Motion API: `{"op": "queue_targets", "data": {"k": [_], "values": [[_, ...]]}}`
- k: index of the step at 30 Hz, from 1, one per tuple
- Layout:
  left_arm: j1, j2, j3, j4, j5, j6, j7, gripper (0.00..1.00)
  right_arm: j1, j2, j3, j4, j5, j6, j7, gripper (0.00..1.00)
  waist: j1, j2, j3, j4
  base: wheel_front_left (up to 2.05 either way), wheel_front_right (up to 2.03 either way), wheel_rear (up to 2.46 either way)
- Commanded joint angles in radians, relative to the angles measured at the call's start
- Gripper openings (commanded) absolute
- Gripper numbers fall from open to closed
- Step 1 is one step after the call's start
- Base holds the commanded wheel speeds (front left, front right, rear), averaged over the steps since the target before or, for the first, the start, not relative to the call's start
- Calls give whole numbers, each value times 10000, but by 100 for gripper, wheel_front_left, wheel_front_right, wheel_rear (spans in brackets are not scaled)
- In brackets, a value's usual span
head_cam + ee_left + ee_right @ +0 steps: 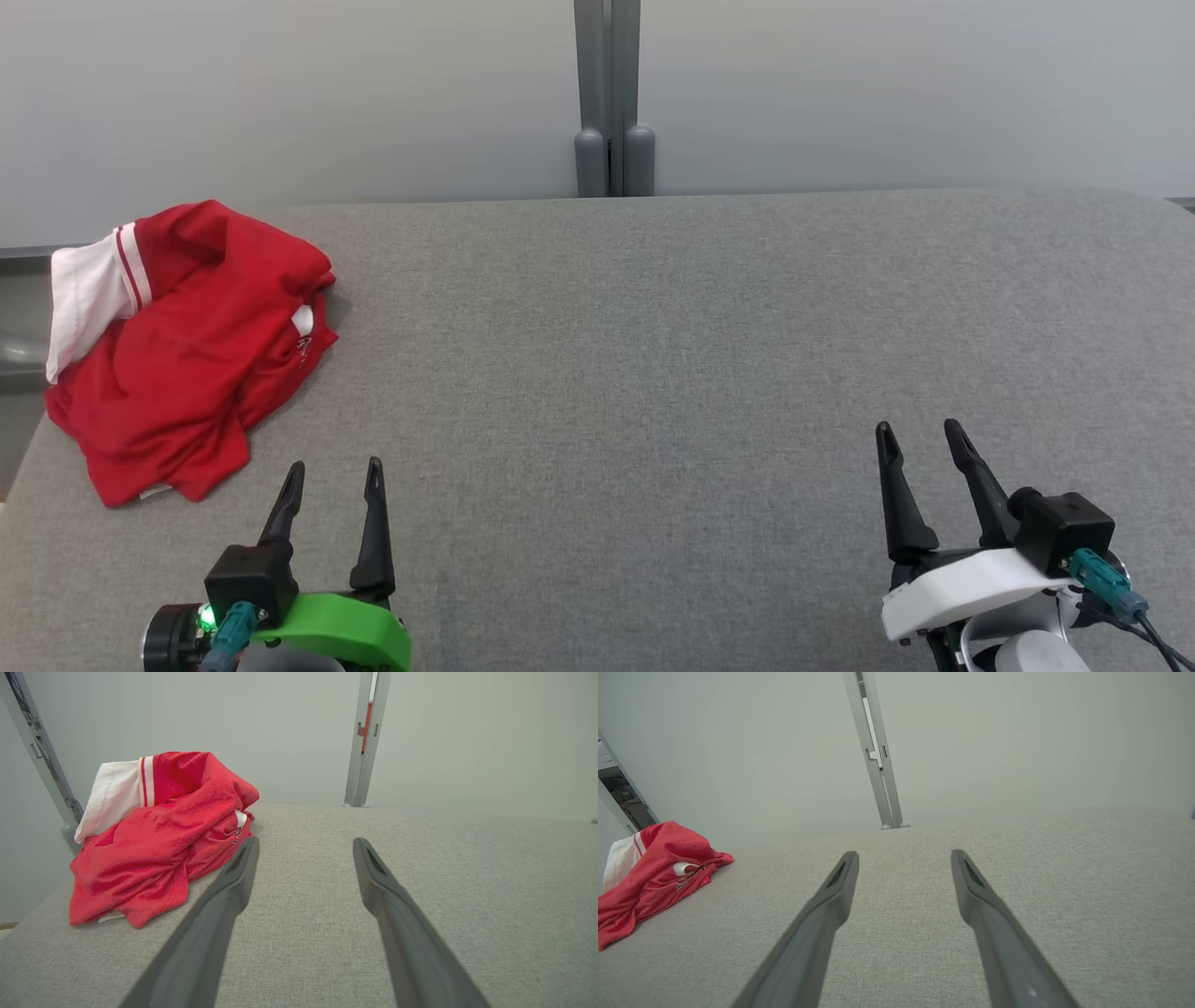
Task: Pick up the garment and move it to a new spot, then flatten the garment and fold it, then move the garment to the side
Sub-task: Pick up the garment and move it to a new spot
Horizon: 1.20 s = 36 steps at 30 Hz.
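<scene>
1. The crumpled red jersey (pixel 187 355) lies at the far left corner of the grey desk (pixel 653 327), its white sleeve toward the left edge.
2. The left pincer (pixel 335 463), by the near edge near the jersey, is spread wide and empty.
3. The right pincer (pixel 918 427), toward the near right corner, is also wide apart and holds nothing.

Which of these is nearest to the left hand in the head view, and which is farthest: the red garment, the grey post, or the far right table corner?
1. The red garment, just ahead and to the left of the left hand.
2. The grey post, behind the table's far edge, at the centre.
3. The far right table corner, diagonally across.
</scene>
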Motion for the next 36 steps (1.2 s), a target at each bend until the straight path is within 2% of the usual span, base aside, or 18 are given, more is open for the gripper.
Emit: {"op": "queue_targets", "data": {"k": [1,23,30,36], "values": [[-43,86,0,-32,-66,-14,17,100,81,-27,2,30,34,4,-35,100,0,0,-11,17,0,0,0],[71,209,-85,-17,-215,274,132,100,107,-25,21,224,-61,4,-35,100,0,0,-28,181,0,0,0],[88,318,-36,-3,-263,394,171,100,115,-42,50,350,-204,4,-33,100,0,0,-35,581,0,0,0],[184,439,66,-78,-323,537,228,100,92,-40,143,443,-237,4,-33,100,0,0,-49,1192,0,0,0]]}}
